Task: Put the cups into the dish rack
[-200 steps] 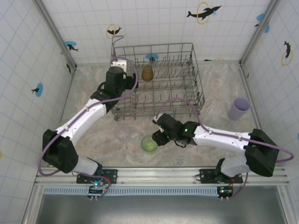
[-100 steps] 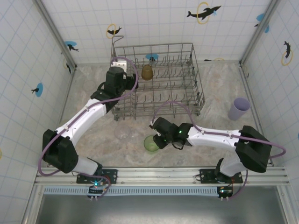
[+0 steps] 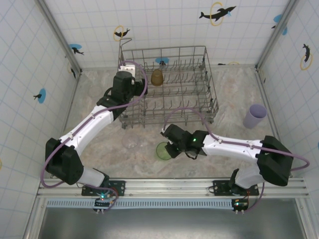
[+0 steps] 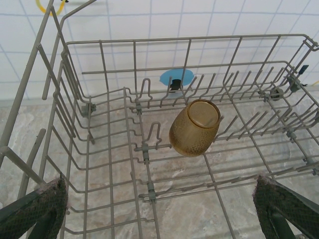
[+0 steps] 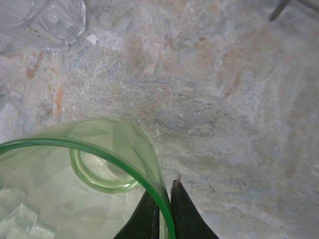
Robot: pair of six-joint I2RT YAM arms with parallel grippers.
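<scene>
A pale green cup (image 3: 162, 151) stands upright on the table in front of the dish rack (image 3: 164, 49). My right gripper (image 3: 171, 148) is shut on its rim at the cup's right side. In the right wrist view the two dark fingers pinch the green cup (image 5: 75, 189) wall, one inside and one outside, at the right gripper (image 5: 164, 211). An amber cup (image 3: 157, 77) lies tilted on the tines inside the rack. My left gripper (image 3: 130, 79) hovers open over the rack's left end. The left wrist view has the amber cup (image 4: 194, 128) ahead of that left gripper (image 4: 159, 219), among the dish rack (image 4: 107, 149) wires.
A lilac cup (image 3: 254, 116) stands at the right of the table, near the wall. A clear cup (image 3: 130, 141) sits left of the green one, and its base, the clear cup (image 5: 45, 20), lies at the upper left of the right wrist view. Tiled walls enclose three sides.
My right gripper has moved a little left and closed onto the green cup's rim. The left arm has stayed still.
</scene>
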